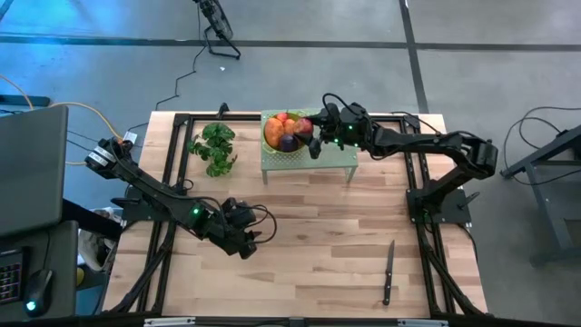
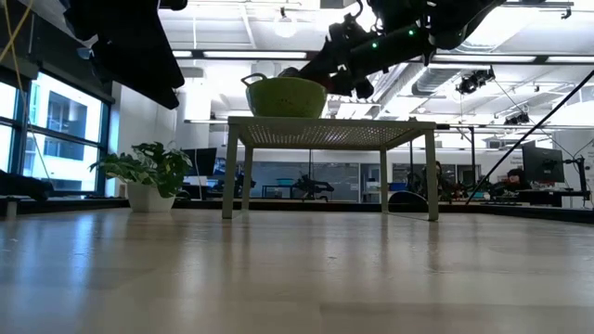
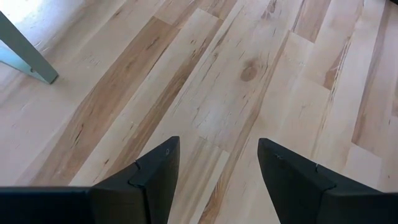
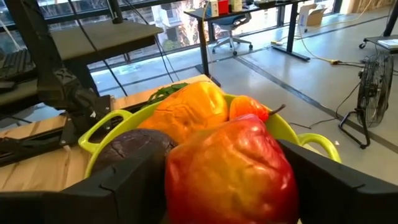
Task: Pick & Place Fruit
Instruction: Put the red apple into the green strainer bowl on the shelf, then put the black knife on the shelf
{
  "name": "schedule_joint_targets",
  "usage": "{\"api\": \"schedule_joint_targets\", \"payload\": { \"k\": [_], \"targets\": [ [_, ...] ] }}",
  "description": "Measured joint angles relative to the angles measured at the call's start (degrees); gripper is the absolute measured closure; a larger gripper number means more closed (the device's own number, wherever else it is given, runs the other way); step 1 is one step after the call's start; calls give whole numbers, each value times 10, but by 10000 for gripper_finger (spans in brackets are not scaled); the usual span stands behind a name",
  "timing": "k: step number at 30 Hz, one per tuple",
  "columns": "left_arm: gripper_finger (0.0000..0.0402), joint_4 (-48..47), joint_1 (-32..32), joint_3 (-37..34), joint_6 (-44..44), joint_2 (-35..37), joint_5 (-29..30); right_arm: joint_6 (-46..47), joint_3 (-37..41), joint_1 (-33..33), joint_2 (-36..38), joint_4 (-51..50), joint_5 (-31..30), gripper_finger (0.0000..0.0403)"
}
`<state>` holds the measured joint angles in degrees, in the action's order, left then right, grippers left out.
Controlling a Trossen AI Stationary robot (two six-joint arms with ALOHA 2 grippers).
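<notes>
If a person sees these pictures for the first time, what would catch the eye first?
Probably the green bowl of fruit on the small green stand at the table's far edge, with the right end effector at its rim and a red apple between its fingers. The left end effector hangs open over bare wood.

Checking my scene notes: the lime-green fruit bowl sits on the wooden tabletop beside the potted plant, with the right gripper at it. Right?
Not quite. The low view shows the lime-green bowl raised on a small pale perforated stand, not on the tabletop. The right gripper is at it.
</notes>
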<state>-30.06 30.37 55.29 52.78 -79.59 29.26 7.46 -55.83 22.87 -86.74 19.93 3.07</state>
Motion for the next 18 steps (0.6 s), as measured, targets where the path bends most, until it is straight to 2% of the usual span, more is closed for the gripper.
{"api": "schedule_joint_targets", "payload": {
  "k": [9,14,18],
  "targets": [
    [190,0,0,0,0,0,0,-1,0,0,0,38,6,25],
    [190,0,0,0,0,0,0,-2,0,0,1,74,34,18],
    [190,0,0,0,0,0,0,-2,0,0,1,88,35,17]
  ]
}}
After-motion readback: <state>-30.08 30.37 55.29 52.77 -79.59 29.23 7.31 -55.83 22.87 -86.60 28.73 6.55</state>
